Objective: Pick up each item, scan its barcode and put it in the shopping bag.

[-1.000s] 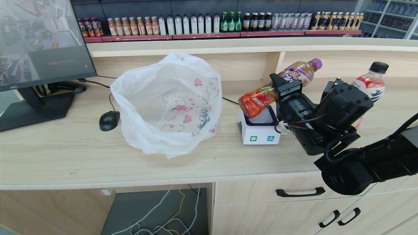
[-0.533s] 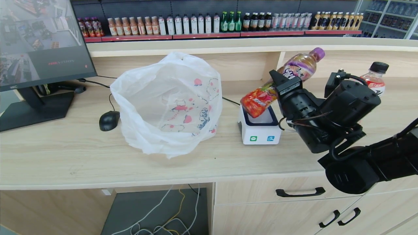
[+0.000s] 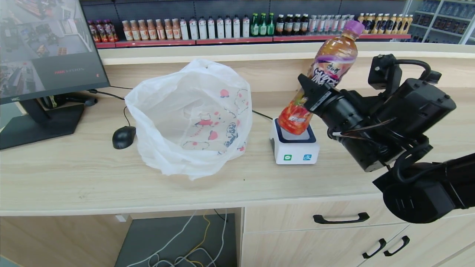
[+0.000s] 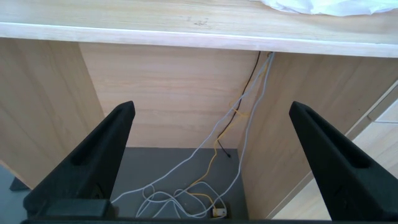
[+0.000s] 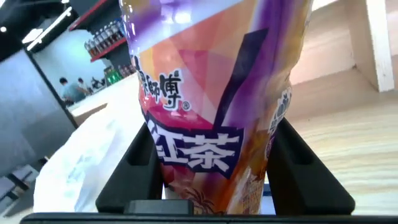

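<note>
Over the last second the right arm has risen and turned. The purple-capped plastic tea bottle (image 3: 328, 68) with the orange, red and purple label has swung from lying nearly flat to standing steeply. Its cap now points to the upper right of the head view.

The long pale wooden counter (image 3: 92, 178) fills the middle of that view. At its centre the thin white plastic shopping bag (image 3: 189, 118), printed with red and blue figures, stands with its mouth gaping. Right of centre, the right pincer (image 3: 310, 94) pinches the tea bottle at mid-body, one black finger on each side of the label. The red base hangs just over the small white box scanner (image 3: 295, 148) with the dark-rimmed window. I cannot tell whether base and window touch.

The step in hand looks like the scan. The barcode should be rolled to face the window and held steady, with the grip kept firm so the smooth label does not slip.

The left pincer (image 4: 210, 109) is spread wide with nothing in it, facing the bay under the counter.
</note>
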